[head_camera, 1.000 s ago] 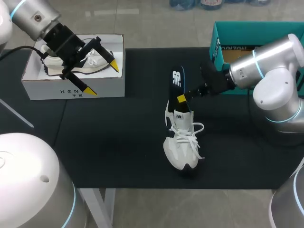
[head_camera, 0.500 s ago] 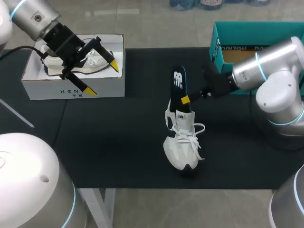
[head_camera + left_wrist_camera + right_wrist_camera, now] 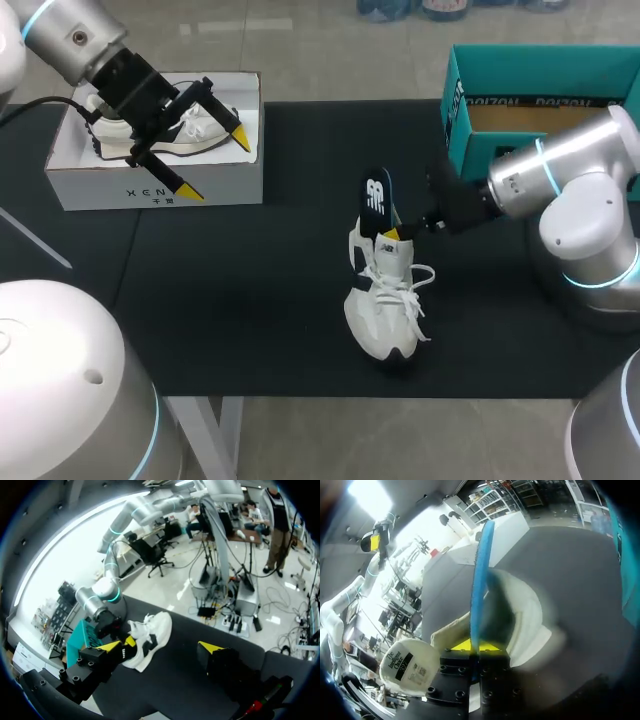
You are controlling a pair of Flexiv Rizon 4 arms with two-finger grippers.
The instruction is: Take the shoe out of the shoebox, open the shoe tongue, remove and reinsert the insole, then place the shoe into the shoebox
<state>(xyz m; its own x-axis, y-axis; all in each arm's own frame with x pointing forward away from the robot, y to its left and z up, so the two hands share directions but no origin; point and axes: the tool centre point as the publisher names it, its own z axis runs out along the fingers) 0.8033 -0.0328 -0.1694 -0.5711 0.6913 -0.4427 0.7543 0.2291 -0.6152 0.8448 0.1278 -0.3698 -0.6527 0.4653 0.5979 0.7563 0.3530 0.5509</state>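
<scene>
White lace-up sneaker (image 3: 385, 305) standing on black surface (image 3: 250, 290). I'm pinching dark blue foam insole (image 3: 375, 195), half-seated, in right fingers (image 3: 391, 235); left fingers (image 3: 240, 135) hanging spread. Seating and boxing remaining.

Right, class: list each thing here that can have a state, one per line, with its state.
White shoe: upright on its sole.
Insole: upright, lower end in the white shoe, gripped.
White shoebox: open, another shoe inside.
Teal shoebox: open.
Left gripper: open, empty.
Right gripper: shut on insole.
</scene>
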